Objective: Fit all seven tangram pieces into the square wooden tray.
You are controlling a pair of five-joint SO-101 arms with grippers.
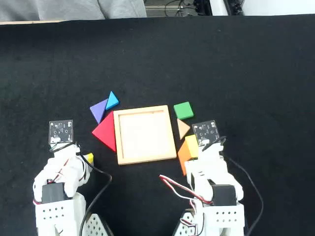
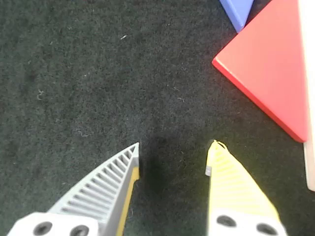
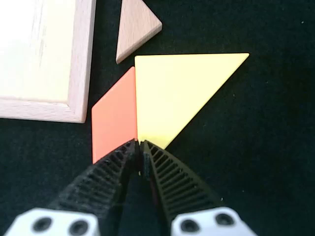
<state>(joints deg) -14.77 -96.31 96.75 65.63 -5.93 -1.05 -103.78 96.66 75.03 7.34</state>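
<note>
Tangram yellow triangle [image 3: 182,93] and orange parallelogram [image 3: 114,123] lie just before the right gripper [image 3: 140,146], jaws closed; left gripper [image 2: 174,147] jaws open, red triangle [image 2: 273,64] beyond.

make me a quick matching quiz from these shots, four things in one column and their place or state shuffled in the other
1 red triangle
2 green square
3 left gripper
4 right gripper

a shut
b open
c beside the left edge of the tray
d off the far right corner of the tray

Pairs: 1-c, 2-d, 3-b, 4-a
</note>
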